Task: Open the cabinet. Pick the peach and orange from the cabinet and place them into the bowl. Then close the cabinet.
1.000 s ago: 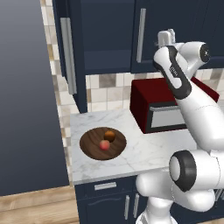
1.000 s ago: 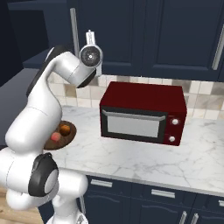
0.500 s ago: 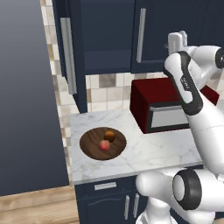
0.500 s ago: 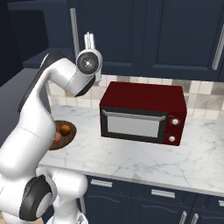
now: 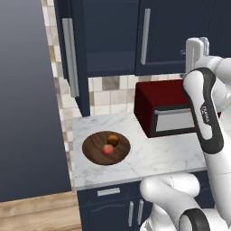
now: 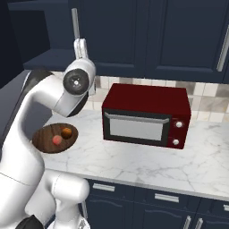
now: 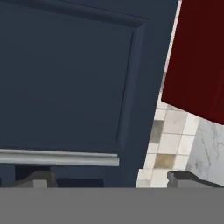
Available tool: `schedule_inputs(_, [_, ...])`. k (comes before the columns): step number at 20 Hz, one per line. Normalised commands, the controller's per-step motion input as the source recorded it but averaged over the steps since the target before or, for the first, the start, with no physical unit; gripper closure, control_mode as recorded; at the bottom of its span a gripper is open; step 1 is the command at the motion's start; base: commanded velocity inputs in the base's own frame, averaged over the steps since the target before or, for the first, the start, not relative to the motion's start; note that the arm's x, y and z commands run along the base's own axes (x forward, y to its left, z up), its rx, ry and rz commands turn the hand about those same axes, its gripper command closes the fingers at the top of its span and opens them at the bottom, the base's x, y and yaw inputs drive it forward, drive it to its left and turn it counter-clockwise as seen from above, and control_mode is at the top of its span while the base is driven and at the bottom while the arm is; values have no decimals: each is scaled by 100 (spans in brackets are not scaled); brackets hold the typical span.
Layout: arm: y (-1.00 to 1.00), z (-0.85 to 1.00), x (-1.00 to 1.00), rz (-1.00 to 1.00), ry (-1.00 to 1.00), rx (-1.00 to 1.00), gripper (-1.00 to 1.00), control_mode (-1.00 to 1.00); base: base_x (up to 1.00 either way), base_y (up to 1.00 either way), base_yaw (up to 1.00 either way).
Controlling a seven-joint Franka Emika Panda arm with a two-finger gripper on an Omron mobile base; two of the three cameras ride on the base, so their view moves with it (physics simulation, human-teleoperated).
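Navy cabinet (image 5: 113,36): left door ajar, right door shut; peach (image 5: 108,150) and orange (image 5: 113,140) lie in bowl (image 5: 106,148). Gripper (image 6: 80,48) beside the cabinet's right door, jaws wide, holding nothing. Best approach: get behind the ajar door and push it flat.

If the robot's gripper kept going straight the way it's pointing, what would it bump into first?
Most likely the cabinet: the hand view looks straight at a navy door panel, with its silver handle just above the open gripper. How far off the door is, I can't tell.

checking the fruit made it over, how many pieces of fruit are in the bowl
2. The peach lies near the middle of the bowl; the orange sits just behind it, toward the wall. None seems hidden.
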Motion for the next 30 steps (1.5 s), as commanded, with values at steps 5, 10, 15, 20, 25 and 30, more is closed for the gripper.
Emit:
schedule_inputs(5, [30, 2, -58, 0, -2, 0, -100, -100, 0, 0, 0])
schedule_inputs(10, [26, 6, -58, 0, 0, 0, -100, -100, 0, 0, 0])
schedule_inputs(15, [27, 1, -48, 0, 0, 0, -100, -100, 0, 0, 0])
schedule_inputs(20, [23, 0, -46, 0, 0, 0, -100, -100, 0, 0, 0])
schedule_inputs(25, [28, 0, -36, 0, 0, 0, -100, -100, 0, 0, 0])
schedule_inputs(30, [28, 0, -33, 0, 0, 0, -100, -100, 0, 0, 0])
